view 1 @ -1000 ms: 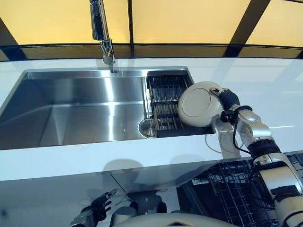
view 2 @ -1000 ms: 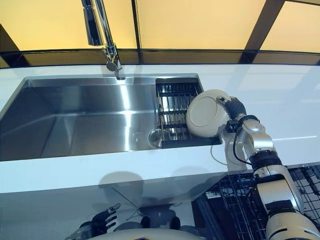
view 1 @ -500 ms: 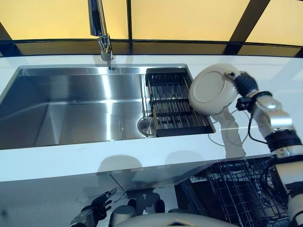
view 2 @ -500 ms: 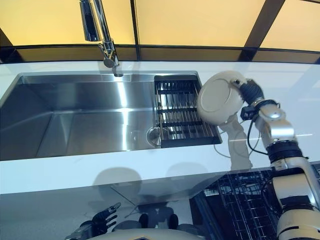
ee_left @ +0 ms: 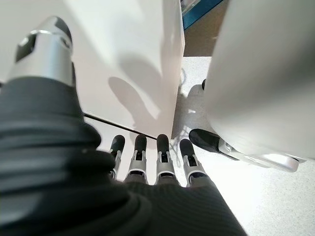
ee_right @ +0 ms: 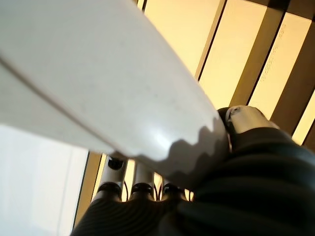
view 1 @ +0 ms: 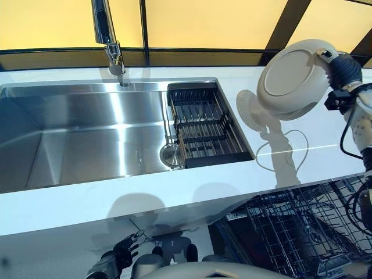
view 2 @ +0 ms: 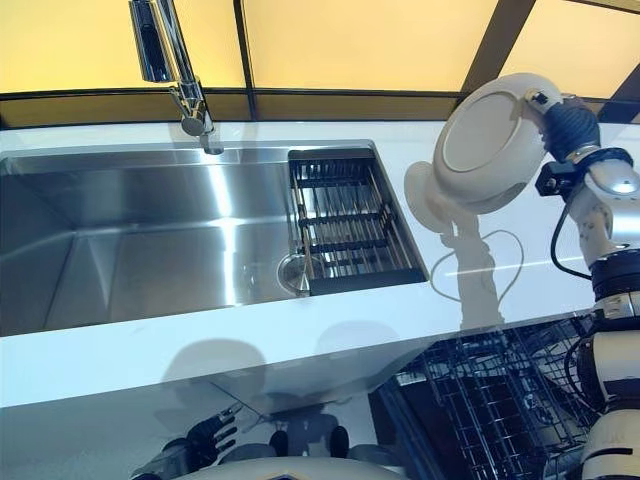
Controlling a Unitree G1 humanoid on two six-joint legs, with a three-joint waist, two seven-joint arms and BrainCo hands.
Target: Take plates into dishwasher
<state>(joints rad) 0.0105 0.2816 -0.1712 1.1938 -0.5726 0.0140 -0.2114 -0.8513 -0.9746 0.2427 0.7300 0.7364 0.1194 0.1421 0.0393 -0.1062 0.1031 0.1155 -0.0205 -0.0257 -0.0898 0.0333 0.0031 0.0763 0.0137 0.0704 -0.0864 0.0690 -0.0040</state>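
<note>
While the right robot hand (view 1: 343,72) grips the rim of a cream plate (view 1: 290,78) with curled fingers, the plate hangs tilted in the air above the white desk (view 1: 302,145), at about 2 o'clock. A black dish rack (view 1: 206,125) sits in the steel sink (view 1: 87,133), to the right of the faucet (view 1: 107,35). The dishwasher rack (view 1: 296,232) shows at 5 o'clock. The left robot hand (view 1: 119,258) hangs low at 7 o'clock, fingers loose, holding nothing.
</note>
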